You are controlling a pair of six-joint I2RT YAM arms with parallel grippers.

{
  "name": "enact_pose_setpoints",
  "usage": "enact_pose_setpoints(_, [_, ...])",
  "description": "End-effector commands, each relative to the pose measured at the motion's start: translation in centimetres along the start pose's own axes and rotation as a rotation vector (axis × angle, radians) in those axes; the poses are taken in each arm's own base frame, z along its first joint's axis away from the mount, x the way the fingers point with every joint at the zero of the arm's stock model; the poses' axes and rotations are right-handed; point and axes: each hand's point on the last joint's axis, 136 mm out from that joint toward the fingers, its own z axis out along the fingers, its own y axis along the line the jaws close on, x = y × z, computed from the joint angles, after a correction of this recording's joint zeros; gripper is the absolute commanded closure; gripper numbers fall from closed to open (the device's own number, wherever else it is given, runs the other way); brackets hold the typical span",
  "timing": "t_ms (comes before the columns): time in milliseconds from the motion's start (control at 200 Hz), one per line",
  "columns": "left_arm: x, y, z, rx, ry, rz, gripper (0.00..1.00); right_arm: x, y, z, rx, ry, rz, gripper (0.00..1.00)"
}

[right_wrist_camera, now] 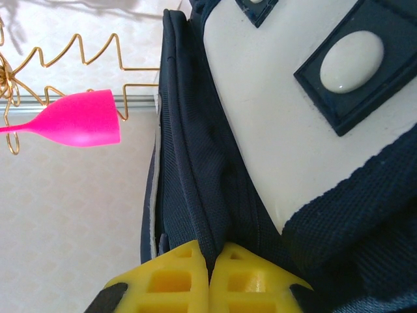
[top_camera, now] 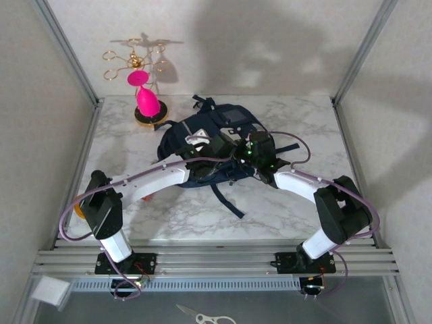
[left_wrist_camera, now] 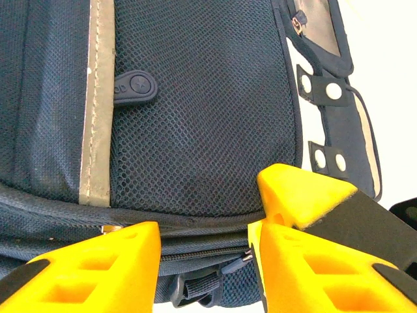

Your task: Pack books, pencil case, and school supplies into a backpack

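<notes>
Yellow fingers (right_wrist_camera: 172,280) of your right gripper (right_wrist_camera: 208,254) pinch a fold of the backpack (right_wrist_camera: 195,163), lying mid-table (top_camera: 202,216); your left gripper (left_wrist_camera: 205,225) gapes over its zip (left_wrist_camera: 195,251). Soft, floppy cloth, I judge: grip that edge, not mesh (left_wrist_camera: 202,98).

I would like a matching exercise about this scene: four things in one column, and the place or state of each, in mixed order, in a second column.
Column one:
1. left gripper
2. right gripper
3. pink cup
4. scissors

Column two:
A. shut, against the fabric of the backpack
B. off the table, on its near side
C. open, over the zipper of the backpack
D. at the gold wire stand

Pairs: 1-C, 2-A, 3-D, 4-B
</notes>
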Motion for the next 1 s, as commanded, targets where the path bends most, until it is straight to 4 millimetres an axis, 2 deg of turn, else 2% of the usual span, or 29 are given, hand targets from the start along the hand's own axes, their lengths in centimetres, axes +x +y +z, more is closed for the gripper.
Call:
enact_pose_setpoints(0, [-0.1,2.2,0.6,-0.082,-0.042,-0.035,0.57,0.8,5.3,-0.3,-0.162,0.034,-0.062,1.0])
enact_pose_setpoints(135, [0.1,3.3,0.6,-0.117,-0.054,-0.035,0.58,0.9,5.3,-0.2,-0.161,0.038,-0.061,1.0])
enact_pose_setpoints(406, [-0.2,2.9,-1.0,-0.076,-0.064,-0.048,0.6,0.9,5.2,0.1,-0.161,0.042,-0.062,1.0])
enact_pose_setpoints(996, [0.9,3.8,0.6,-0.157,-0.054,-0.002,0.63,1.0,5.2,0.0,-0.161,0.04,-0.057,1.0])
